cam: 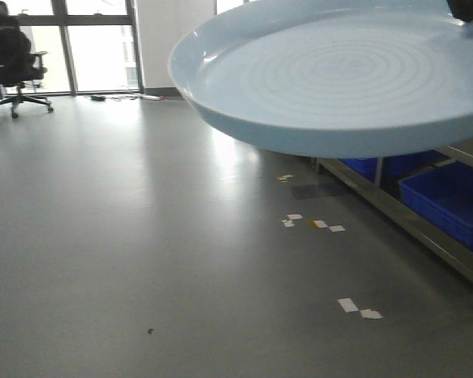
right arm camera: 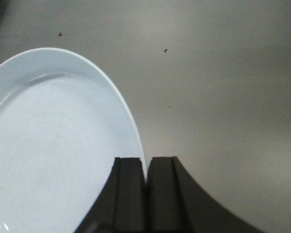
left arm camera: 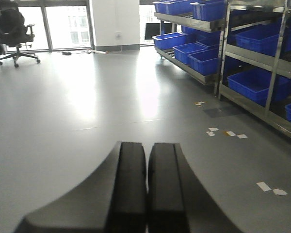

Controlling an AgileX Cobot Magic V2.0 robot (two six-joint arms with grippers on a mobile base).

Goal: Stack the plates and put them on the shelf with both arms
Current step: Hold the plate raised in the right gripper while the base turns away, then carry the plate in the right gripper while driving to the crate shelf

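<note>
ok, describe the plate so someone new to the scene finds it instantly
Start at the steel shelf of blue crates along the room's right side, in the front view. Just above and left of it, over the grey floor, a plate hangs in the air, its rim pinched by the right gripper. It alone is round, pale bluish-white and ringed inside.

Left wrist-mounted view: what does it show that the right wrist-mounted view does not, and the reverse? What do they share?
Only the left wrist view shows the steel shelf with blue crates, an office chair by the windows, and the left gripper, shut on nothing. Only the right wrist view shows the plate, its rim pinched by the right gripper. Both show grey floor and black fingers close together.
</note>
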